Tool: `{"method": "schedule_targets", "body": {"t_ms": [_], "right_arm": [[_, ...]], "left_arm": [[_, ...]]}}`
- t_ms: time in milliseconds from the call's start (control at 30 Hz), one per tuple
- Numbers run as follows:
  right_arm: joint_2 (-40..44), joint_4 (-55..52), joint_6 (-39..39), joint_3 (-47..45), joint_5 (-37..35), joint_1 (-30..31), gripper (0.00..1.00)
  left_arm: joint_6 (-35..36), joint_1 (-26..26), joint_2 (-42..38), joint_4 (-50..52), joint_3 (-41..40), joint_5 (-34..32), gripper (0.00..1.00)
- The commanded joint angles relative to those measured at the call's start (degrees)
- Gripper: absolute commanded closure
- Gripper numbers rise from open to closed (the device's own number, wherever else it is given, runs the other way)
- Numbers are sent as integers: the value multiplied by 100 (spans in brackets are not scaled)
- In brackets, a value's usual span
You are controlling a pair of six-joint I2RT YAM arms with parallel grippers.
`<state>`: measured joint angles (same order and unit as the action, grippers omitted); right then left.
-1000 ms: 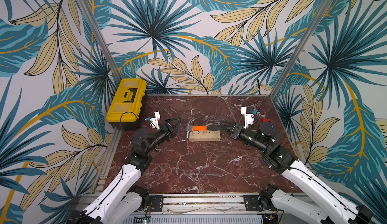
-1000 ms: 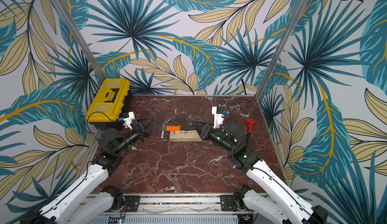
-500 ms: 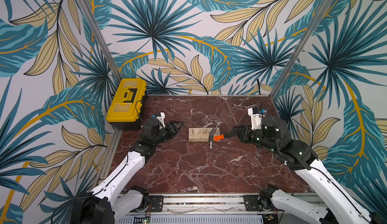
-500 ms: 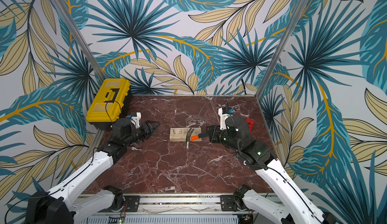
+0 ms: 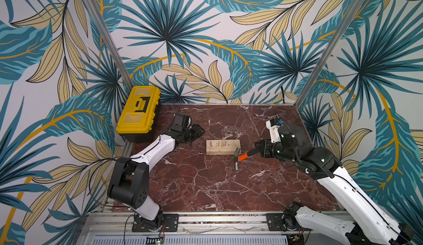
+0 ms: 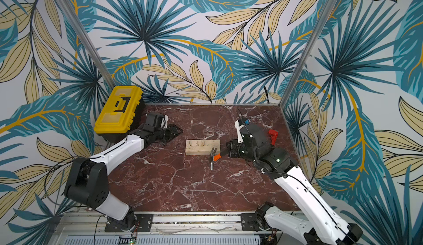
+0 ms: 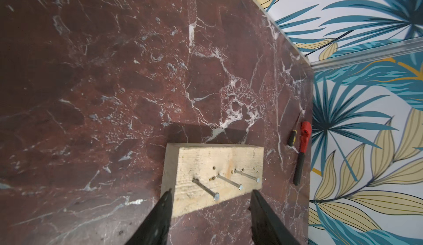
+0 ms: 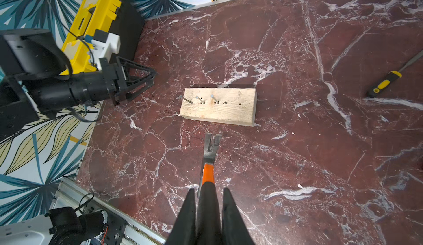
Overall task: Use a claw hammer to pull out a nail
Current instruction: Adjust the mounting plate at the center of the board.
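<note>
Top views, desk (image 5: pixel 206 186): red-brown marble, carrying every item below.
Toolbox (image 5: pixel 138 111): yellow, lid down, far left corner.
Block (image 5: pixel 223 147): pale wood, lying flat at mid-desk.
Left gripper (image 7: pixel 210 192): jaws spread, off the block's left end and apart from it.
Right gripper (image 8: pixel 208 190): pinching the hammer's black handle.
Hammer (image 8: pixel 208 163): just in front of the block's right half, claw pointing at the block, clear of the nails.
Wrench (image 7: pixel 303 145): red-headed, along the right wall.
Screwdriver (image 7: pixel 293 137): just beside the wrench.
Nails (image 7: pixel 229 182): three, standing in the block's left half.

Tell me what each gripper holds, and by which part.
The right gripper holds the claw hammer by its black lower handle. The left gripper is open and holds nothing.
</note>
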<state>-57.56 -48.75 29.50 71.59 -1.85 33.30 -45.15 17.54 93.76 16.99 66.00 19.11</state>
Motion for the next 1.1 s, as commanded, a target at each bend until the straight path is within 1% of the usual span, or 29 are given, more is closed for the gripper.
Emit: {"method": "schedule_targets", "body": {"t_ms": [0, 100, 200, 300, 433, 533, 667, 833, 933, 1067], "right_arm": [[26, 375, -31, 189, 29, -4, 100], [12, 434, -32, 175, 68, 0, 100], [83, 652, -5, 68, 45, 1, 100], [190, 968, 18, -18, 96, -3, 100], [384, 1442, 54, -143, 123, -7, 100], [447, 1755, 158, -211, 169, -10, 100], [578, 2341, 349, -423, 306, -38, 100], [632, 2875, 524, -583, 542, -84, 100], [608, 2911, 535, -576, 530, -98, 100], [586, 2758, 488, -561, 421, -99, 100]], "left_arm": [[303, -27, 415, 347, 459, 34, 47], [236, 26, 547, 371, 628, 151, 48], [214, 118, 388, 359, 603, 212, 48], [223, 211, 49, 362, 484, 275, 46], [197, 250, -613, 329, 196, 388, 43], [73, 250, -1159, 23, -136, 656, 40], [-277, 273, -1802, -731, -710, 1056, 36], [-626, 399, -2145, -1417, -1196, 1469, 32], [-625, 537, -2209, -1420, -1292, 1329, 32], [-485, 549, -2186, -1402, -1431, 785, 32]]}}
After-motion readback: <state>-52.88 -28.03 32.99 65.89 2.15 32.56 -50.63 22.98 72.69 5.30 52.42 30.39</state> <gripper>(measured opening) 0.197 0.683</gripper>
